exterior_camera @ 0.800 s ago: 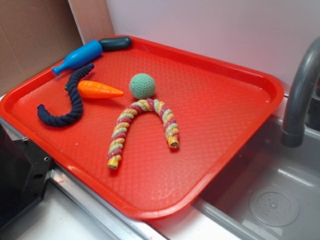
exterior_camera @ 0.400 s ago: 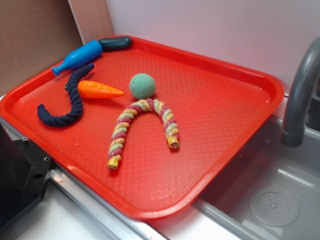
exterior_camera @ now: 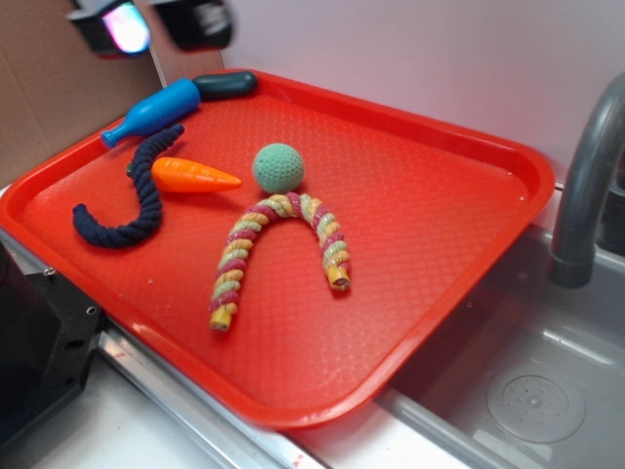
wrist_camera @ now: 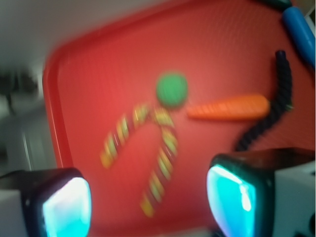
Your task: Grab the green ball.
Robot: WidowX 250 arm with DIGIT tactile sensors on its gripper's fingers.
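The green ball (exterior_camera: 278, 167) is seen lying on the red tray (exterior_camera: 459, 234), near the middle and a bit toward the back edge. It is round and looks knitted. The top of the bend of the striped rope (exterior_camera: 278, 249) is just in front of it, so close that touching cannot be ruled out; the rope is bent like an arch, and both of its ends are pointed toward the tray's front edge. The tip of the orange carrot (exterior_camera: 193, 176) is just beside the ball, on the side of the tray's left edge. A dark blue rope (exterior_camera: 137, 200) is curled beside the carrot, nearer that left edge. A blue bottle (exterior_camera: 151, 112) and a dark oval thing (exterior_camera: 225, 85) are laid by the back left corner. A grey tap (exterior_camera: 586, 186) is seen past the tray's right edge, over a grey sink (exterior_camera: 532, 391). The gripper (exterior_camera: 151, 21) is seen high over the back left corner, blurred, well apart from the ball. In the wrist view, which is blurred too, its two fingers (wrist_camera: 66, 207) are spread wide, with the ball (wrist_camera: 172, 90) seen far below in the gap. Nothing is held and nothing is touched by the gripper (wrist_camera: 148, 200).
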